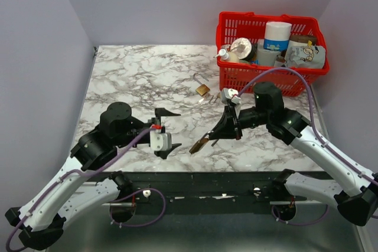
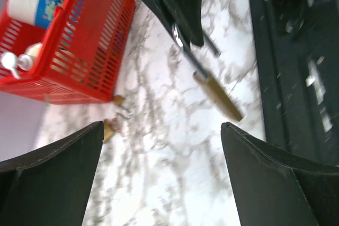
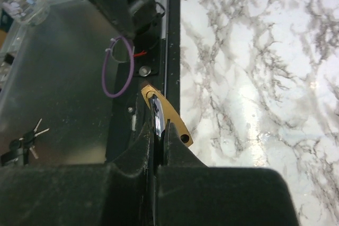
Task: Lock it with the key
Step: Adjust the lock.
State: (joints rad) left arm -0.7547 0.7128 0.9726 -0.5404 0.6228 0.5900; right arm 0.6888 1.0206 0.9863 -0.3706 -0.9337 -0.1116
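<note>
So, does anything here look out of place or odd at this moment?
Yes. A small brass padlock lies by the red basket with its shackle swung open. The right gripper is shut on a second padlock, which sticks out tilted. What look like keys lie off the marble table.

The padlock (image 1: 199, 143) clamped in the right gripper (image 3: 159, 129) has a brass-coloured metal body with a dull satin face. Its shackle (image 3: 155, 117) is bright polished steel, catching a white glint between matt black, faintly grainy plastic fingers (image 3: 177, 154). The left gripper (image 2: 161, 126) wears the same matt black plastic, and ahead of it the table (image 1: 136, 75) is smooth and marble-patterned with a soft sheen. Behind the right gripper's wrist, the basket (image 1: 236, 78) is glossy red moulded plastic lattice. Off that gripper's flank, a small lock (image 1: 202, 90) looks brassy, with a thin grey metal loop. The purple cable (image 1: 277, 70) over the right wrist has a smooth, slightly shiny sheath.
</note>
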